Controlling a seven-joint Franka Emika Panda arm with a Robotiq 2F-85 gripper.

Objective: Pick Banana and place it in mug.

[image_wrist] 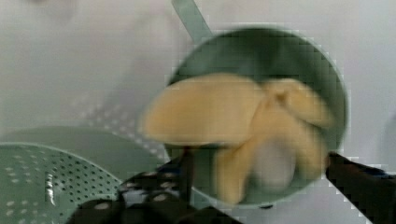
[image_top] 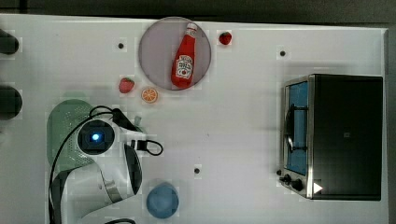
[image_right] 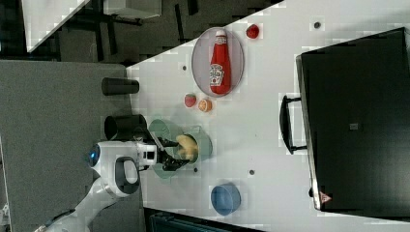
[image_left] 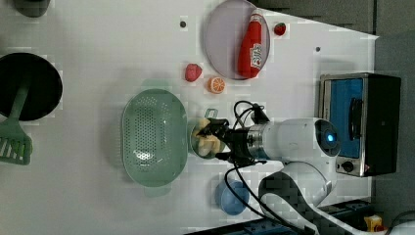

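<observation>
Where the arm hides it overhead, the banana (image_wrist: pixel 233 126) fills the mug (image_wrist: pixel 299 51).

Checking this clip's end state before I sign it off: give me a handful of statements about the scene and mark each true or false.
1. The banana lies in the mug. True.
2. The ketchup bottle stands upright on the table. False: it lies on its side on the round plate.
3. The claw is over the mug. True.
4. The blue cup holds the orange slice. False: the slice lies on the table beside the plate.
5. The mug sits inside the green basket. False: it stands beside it.
</observation>
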